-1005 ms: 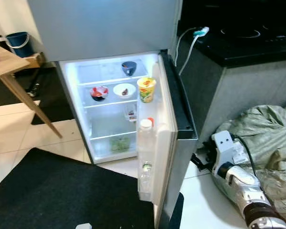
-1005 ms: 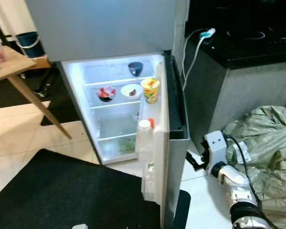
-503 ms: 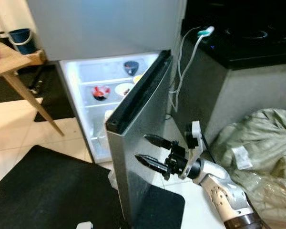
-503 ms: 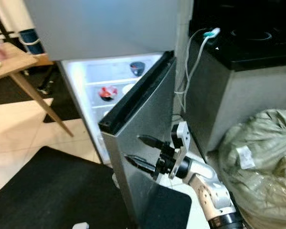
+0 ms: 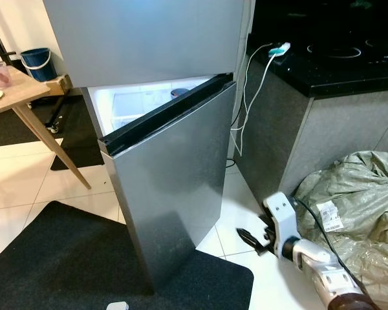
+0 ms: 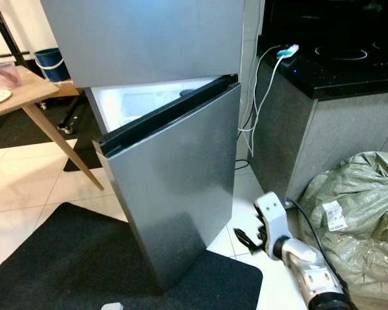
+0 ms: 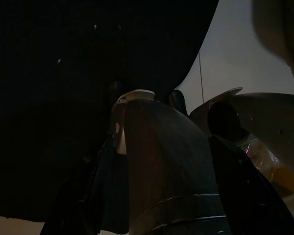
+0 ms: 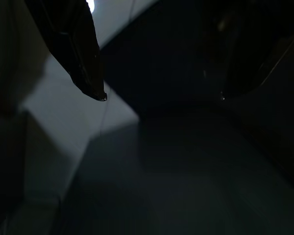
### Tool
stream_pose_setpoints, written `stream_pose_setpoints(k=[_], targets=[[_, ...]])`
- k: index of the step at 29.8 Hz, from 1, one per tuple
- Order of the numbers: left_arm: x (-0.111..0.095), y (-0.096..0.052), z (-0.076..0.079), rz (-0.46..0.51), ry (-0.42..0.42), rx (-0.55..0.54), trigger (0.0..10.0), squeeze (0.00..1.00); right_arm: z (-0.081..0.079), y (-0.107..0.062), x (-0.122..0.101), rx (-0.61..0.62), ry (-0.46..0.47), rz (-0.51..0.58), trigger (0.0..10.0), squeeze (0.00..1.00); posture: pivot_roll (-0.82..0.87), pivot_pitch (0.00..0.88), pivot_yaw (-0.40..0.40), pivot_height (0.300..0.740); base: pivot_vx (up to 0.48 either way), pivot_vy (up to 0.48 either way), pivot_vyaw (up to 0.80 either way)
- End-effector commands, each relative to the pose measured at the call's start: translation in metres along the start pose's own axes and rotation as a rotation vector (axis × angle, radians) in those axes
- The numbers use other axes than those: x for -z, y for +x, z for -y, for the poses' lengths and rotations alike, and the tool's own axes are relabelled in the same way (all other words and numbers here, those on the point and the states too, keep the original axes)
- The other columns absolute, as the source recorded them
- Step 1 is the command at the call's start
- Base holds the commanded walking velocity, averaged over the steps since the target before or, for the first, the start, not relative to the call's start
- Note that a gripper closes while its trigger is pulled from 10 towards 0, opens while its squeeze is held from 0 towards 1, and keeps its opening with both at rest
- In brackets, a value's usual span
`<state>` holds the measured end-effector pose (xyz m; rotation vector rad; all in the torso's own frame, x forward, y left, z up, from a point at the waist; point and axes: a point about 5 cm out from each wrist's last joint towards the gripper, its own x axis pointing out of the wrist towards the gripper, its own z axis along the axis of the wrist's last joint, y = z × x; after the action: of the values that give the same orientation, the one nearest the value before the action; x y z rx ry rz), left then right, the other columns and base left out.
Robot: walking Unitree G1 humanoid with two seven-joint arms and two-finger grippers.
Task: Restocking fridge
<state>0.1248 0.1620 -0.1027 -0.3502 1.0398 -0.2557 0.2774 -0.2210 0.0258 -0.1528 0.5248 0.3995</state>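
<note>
Right pincer (image 5: 246,236) low over the white tiled floor (image 5: 239,213), just beside the lower right corner of the tall brushed-steel fridge (image 5: 149,39), apart from it; black fingers (image 8: 81,58) spread apart in the right wrist view, nothing between them. Left pincer (image 7: 152,161) seen from its wrist camera, very dark, clamped or not cannot be told; a pale capped bottle-like shape (image 7: 132,117) between the fingers, too dim to name.

Silver lower fridge door (image 5: 171,194) nearly closed, swung in at an angle, black rubber seal along its top edge; a bright white strip of lit interior (image 5: 136,103) above it. Upper door shut. Black floor mat (image 5: 64,265) under the door. To the right, a dark-topped grey counter (image 5: 336,71) with a white cable (image 5: 252,90) hanging off its edge; a crumpled grey-green sack (image 5: 355,194) at its foot. Wooden table (image 5: 16,97) and blue bucket (image 5: 35,61) far left.
</note>
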Motion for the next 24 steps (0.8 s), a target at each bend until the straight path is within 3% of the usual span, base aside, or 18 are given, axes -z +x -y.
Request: stream_pose_setpoints(k=[1,2,3,4,6,8,9,11,15,24], targets=[[0.009,-0.002,-0.001,-0.037,-0.002,-0.010,10.0,0.00,0.006,-0.005,0.027,0.064,0.005,-0.103,10.0,0.00,-0.18,0.043,0.026,0.740,0.000,0.000,0.00],[0.009,-0.002,-0.001,-0.040,0.005,-0.014,10.0,0.00,0.011,-0.013,0.050,0.128,0.001,-0.198,10.0,0.00,-0.18,0.043,0.026,0.740,0.000,0.000,0.00],[0.009,-0.002,-0.001,-0.040,0.005,-0.014,10.0,0.00,0.011,-0.013,0.050,0.128,0.001,-0.198,10.0,0.00,-0.18,0.043,0.026,0.740,0.000,0.000,0.00],[0.009,-0.002,-0.001,-0.041,0.011,-0.017,10.0,0.00,0.013,-0.021,0.070,0.170,-0.006,-0.284,10.0,0.00,-0.18,0.044,0.024,0.740,0.000,0.000,0.00],[0.009,-0.002,-0.001,-0.041,0.011,-0.017,10.0,0.00,0.013,-0.021,0.070,0.170,-0.006,-0.284,10.0,0.00,-0.18,0.044,0.024,0.740,0.000,0.000,0.00],[0.009,-0.001,0.000,-0.045,0.016,-0.023,10.0,0.00,0.011,-0.048,0.120,0.238,-0.043,-0.500,10.0,0.00,-0.18,0.045,0.025,0.740,0.000,0.000,0.00],[0.009,-0.001,0.000,-0.045,0.016,-0.023,10.0,0.00,0.011,-0.048,0.120,0.238,-0.043,-0.500,10.0,0.00,-0.18,0.045,0.025,0.740,0.000,0.000,0.00],[0.010,-0.001,0.000,-0.047,0.019,-0.027,10.0,0.00,0.001,-0.067,0.150,0.253,-0.050,-0.614,10.0,0.00,-0.18,0.047,0.023,0.740,0.000,0.000,0.40],[0.010,0.000,0.001,-0.046,0.019,-0.025,10.0,0.00,-0.014,-0.082,0.174,0.231,-0.044,-0.705,10.0,0.00,-0.18,0.049,0.021,0.740,0.000,0.000,0.79],[0.010,0.000,0.001,-0.049,0.025,-0.028,10.0,0.00,-0.024,-0.090,0.188,0.227,-0.030,-0.755,10.0,0.00,-0.18,0.052,0.027,0.740,0.000,0.000,0.79]])
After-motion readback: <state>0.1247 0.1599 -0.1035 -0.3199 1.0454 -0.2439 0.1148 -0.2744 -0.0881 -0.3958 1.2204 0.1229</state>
